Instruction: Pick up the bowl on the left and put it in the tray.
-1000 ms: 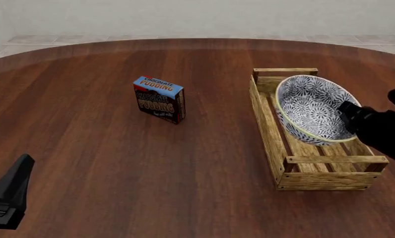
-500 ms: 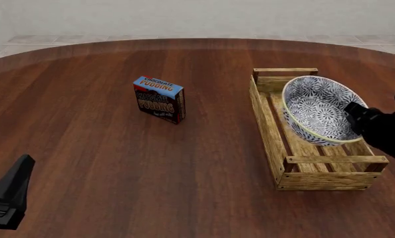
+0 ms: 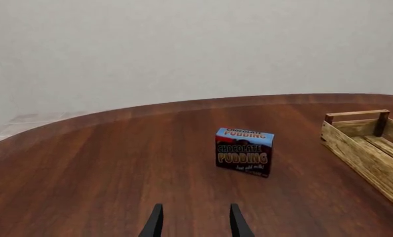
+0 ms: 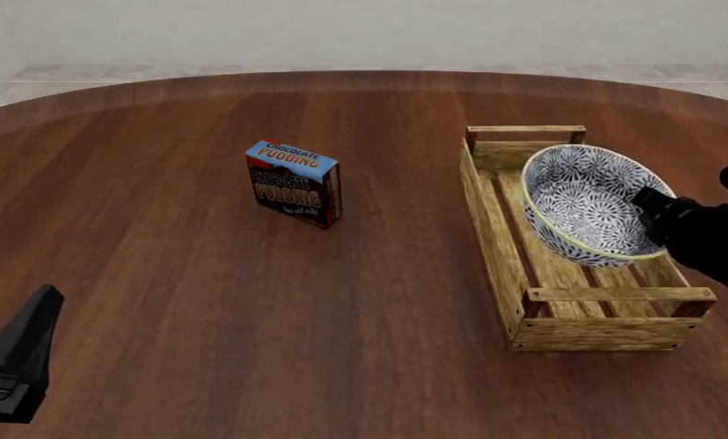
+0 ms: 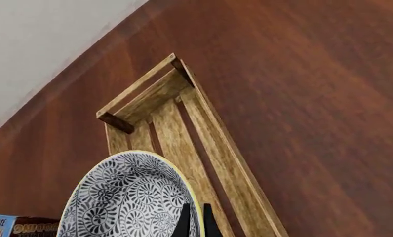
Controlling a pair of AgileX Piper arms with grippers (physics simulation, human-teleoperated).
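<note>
Inside, the bowl (image 4: 590, 201) carries a dense dark blue-grey flower pattern on white, the same pattern running over its outer wall, and a pale yellowish band rings its rim; it is round and deep, and it sits tilted so that its opening leans away from the chocolate pudding box (image 4: 294, 183). It is within the tray's (image 4: 496, 233) outline, over the slats of the half that lies nearer the far end rail, its upper rim rising above the tray's side boards; whether its base touches the slats cannot be told. The right gripper (image 4: 652, 203) pinches the bowl's rim on the side away from the pudding box, and the right wrist view shows the two dark fingers (image 5: 184, 220) drawn close together with the yellowish rim between them. The tray is a long, light-wood slatted crate with low sides and a raised rail at each end, lying on the dark wooden counter (image 4: 218, 302) well apart from the pudding box. That box stands upright on the counter, blue on top with dark faces and orange lettering. The left gripper (image 3: 193, 222) hangs low over bare counter, on the pudding box's near side and far from the tray, its two fingers parted with nothing between them.
</note>
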